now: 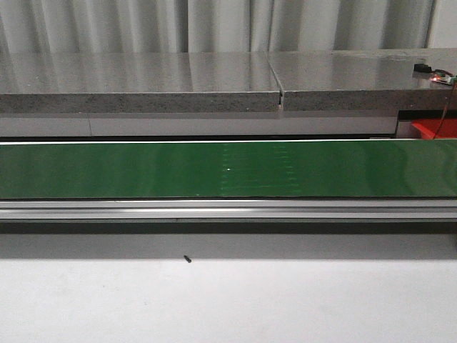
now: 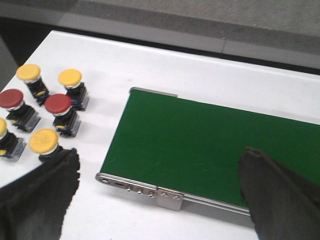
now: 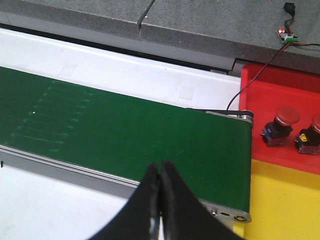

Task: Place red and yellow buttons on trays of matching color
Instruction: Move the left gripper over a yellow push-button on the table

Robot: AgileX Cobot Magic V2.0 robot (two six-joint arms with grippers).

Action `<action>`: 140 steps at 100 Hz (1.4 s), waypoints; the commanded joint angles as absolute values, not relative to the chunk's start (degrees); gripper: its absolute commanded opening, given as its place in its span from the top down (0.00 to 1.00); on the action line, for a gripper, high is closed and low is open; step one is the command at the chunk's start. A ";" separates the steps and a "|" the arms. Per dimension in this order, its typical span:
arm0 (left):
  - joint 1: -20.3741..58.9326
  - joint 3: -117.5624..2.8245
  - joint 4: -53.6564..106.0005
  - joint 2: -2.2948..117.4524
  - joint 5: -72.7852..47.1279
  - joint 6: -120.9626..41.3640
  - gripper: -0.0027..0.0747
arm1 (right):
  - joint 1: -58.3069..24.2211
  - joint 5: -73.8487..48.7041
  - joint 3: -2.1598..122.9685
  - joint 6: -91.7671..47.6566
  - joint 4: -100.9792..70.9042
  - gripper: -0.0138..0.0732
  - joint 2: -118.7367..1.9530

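Grey stone shelving and pale curtain back the long green conveyor belt (image 1: pixel 214 170), which runs bare across my front view.

Only my left wrist view shows the waiting buttons at the belt's end on the white table (image 2: pixel 150 65): 2 red buttons (image 2: pixel 58 104) and 4 yellow buttons (image 2: pixel 69 77), each a domed cap on a dark blocky body, standing cap-up and clustered close. My left gripper (image 2: pixel 160 190) is spread wide and holds nothing.

Only my right wrist view shows the belt's other end, where a red tray (image 3: pixel 280 95) holds 2 red buttons (image 3: pixel 280 125) standing upright, caps up; the yellow tray (image 3: pixel 285 210) adjoins it. My right gripper (image 3: pixel 160 172) has its fingertips pressed together, nothing between them.
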State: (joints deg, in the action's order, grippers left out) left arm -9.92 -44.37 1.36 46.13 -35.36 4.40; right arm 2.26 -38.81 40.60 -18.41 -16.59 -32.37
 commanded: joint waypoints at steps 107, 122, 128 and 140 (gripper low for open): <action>-28.31 -68.21 0.00 93.36 -30.10 6.15 0.16 | 2.23 -35.40 41.99 -19.02 -17.04 0.92 -32.36; -28.31 -68.21 -0.73 96.32 -28.96 6.15 0.16 | 2.23 -35.40 41.99 -19.02 -17.04 0.92 -32.36; -28.31 -68.21 -0.91 97.59 -28.47 6.15 0.16 | 2.23 -35.40 41.99 -19.02 -17.04 0.92 -32.36; -28.31 -68.21 -1.55 99.53 -26.99 6.15 0.16 | 2.23 -35.40 41.99 -19.02 -17.04 0.92 -32.36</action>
